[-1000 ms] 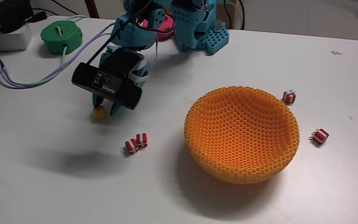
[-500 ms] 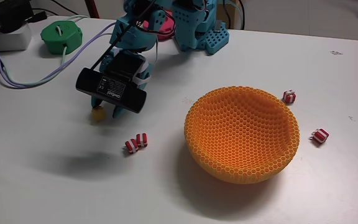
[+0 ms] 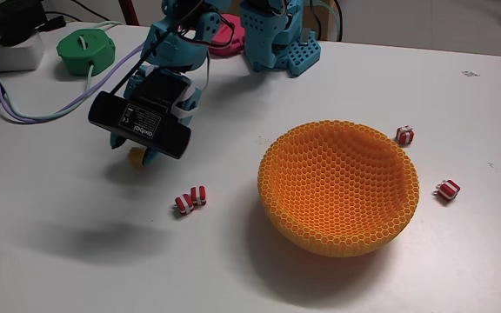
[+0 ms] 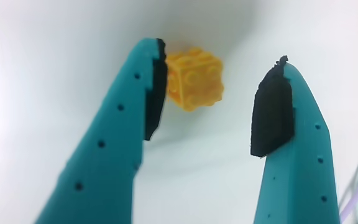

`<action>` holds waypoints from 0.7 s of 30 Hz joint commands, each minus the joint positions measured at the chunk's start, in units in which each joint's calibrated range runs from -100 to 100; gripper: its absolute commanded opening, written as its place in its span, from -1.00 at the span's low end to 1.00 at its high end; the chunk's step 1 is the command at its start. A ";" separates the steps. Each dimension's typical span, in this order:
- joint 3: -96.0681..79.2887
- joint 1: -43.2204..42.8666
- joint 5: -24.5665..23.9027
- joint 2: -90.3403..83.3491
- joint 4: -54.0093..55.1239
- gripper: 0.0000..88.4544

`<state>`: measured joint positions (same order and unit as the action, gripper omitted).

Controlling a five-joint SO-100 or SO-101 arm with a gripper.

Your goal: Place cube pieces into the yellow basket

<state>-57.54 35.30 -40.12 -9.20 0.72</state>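
A: Progress check, quick. Anything in the yellow basket [image 3: 337, 187] yet?

B: Nothing that I can see; the mesh bowl looks bare inside in the fixed view. So I'd say none of the placing is done.

A: Where are the cube pieces?

B: All on the table [image 3: 76, 261]. The yellow-orange studded cube [image 4: 194, 79] sits beside the left pad in the wrist view. It looks close to that pad, but contact is unclear. Red-and-white striped cubes: two [image 3: 191, 199] left of the basket, one [image 3: 404, 135] just beyond its far rim, one [image 3: 448, 189] to its right.

A: Hand?

B: The hand [image 4: 213, 112] is spread wide, gripping nothing, with the right pad well off the cube. In the fixed view it hangs above the studded cube [image 3: 136, 156].

A: Left to do?

B: My read: everything. Grab, carry and drop, for each piece.
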 commanded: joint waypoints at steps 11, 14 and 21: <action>-2.50 1.61 -0.39 -0.46 -0.46 -0.50; -1.92 1.61 -0.39 0.77 -0.20 -0.55; 0.58 1.51 0.20 4.37 -0.03 -0.70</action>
<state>-59.61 36.46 -40.42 -5.07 0.39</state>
